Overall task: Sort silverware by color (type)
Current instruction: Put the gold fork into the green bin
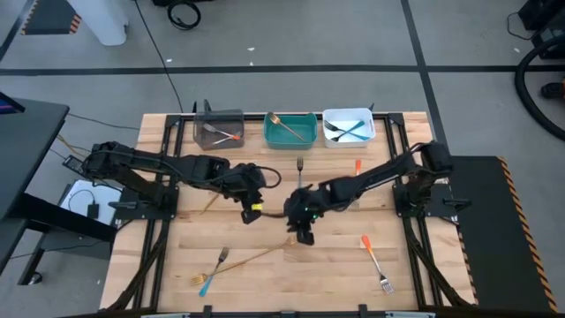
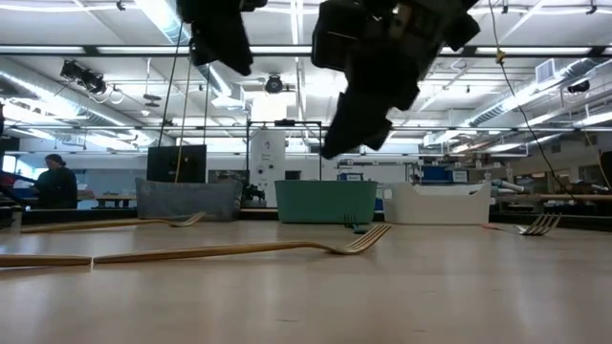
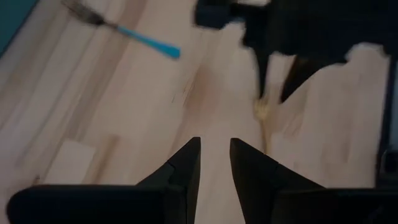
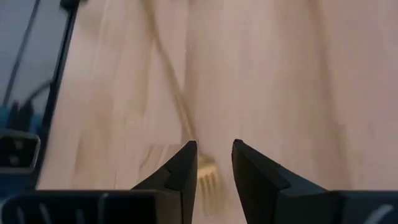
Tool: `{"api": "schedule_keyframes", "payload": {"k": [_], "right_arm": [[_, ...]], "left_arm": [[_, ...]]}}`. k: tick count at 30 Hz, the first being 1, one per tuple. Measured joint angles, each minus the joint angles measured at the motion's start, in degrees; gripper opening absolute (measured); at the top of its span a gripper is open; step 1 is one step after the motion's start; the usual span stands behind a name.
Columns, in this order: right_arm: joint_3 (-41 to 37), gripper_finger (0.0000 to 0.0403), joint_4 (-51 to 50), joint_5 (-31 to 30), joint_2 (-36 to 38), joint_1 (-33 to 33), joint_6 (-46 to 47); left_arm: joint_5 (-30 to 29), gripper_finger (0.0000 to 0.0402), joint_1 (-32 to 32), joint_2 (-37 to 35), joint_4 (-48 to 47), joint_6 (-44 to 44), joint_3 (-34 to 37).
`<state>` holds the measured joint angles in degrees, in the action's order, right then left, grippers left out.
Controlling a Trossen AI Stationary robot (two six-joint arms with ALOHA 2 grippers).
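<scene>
Right pincer (image 1: 304, 237) parted, empty above gold fork (image 4: 186, 134); left pincer (image 1: 251, 212) parted, empty.

We see the gold fork (image 4: 207, 180) blurred at lower centre, partly hidden between the right hand (image 4: 214, 163) fingers.

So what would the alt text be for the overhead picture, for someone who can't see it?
Two dark robot arms meet mid-table, the right end effector open above a gold fork. Blue- and orange-handled forks lie scattered; grey, teal and white bins line the far edge.
</scene>
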<state>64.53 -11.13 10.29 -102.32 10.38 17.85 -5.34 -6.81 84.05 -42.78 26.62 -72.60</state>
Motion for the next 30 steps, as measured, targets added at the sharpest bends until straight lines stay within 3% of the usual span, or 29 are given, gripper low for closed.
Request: {"api": "schedule_keyframes", "payload": {"k": [6, 16, 22, 30], "right_arm": [[0.00, 0.0109, -0.10, -0.06, -3.58, 2.56, -3.51], [-0.78, 0.0107, -2.78, -3.21, -3.96, 1.17, 19.54], [-1.69, 0.0107, -8.80, -2.38, -4.61, 1.24, 25.45], [-4.89, 0.0107, -0.74, 0.92, -4.57, 1.49, 31.34]], "left_arm": [[-0.15, 0.0096, 2.65, 0.00, -2.89, -0.27, 0.00], [-0.13, 0.0096, 4.77, 0.00, -1.14, -0.27, 0.00], [0.00, 0.0096, 4.29, 0.00, -1.95, -0.31, 0.00], [-0.02, 0.0096, 4.07, 0.00, -1.66, -0.34, 0.00]]}}
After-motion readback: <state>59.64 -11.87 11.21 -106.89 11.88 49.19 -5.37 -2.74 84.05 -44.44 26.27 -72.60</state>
